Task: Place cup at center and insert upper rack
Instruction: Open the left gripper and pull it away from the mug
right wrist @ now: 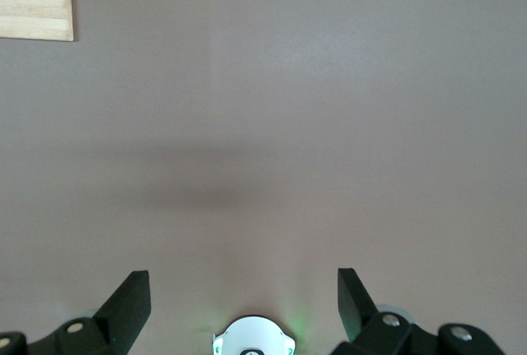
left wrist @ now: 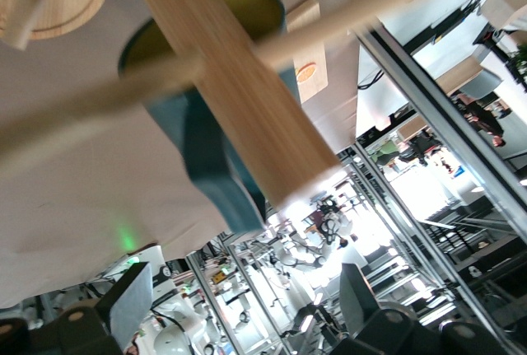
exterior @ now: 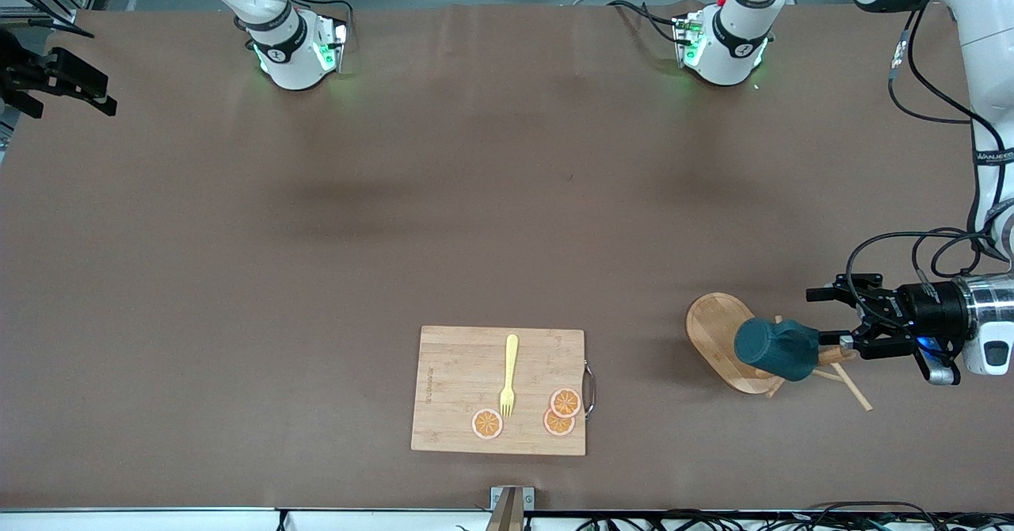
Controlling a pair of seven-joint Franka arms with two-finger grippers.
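On the tipped wooden upper rack toward the left arm's end, ribbed teal cup hanging on a peg, yellow inside, left gripper just beside the post, jaws spread wide, holding nothing, right gripper waiting, fingers apart.

teal cup hung on tipped upper rack

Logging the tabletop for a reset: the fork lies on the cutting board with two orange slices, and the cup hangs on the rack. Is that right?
Not quite: the front view shows three orange slices, not two, on the cutting board with the fork. The rest holds: the cup hangs on the rack.
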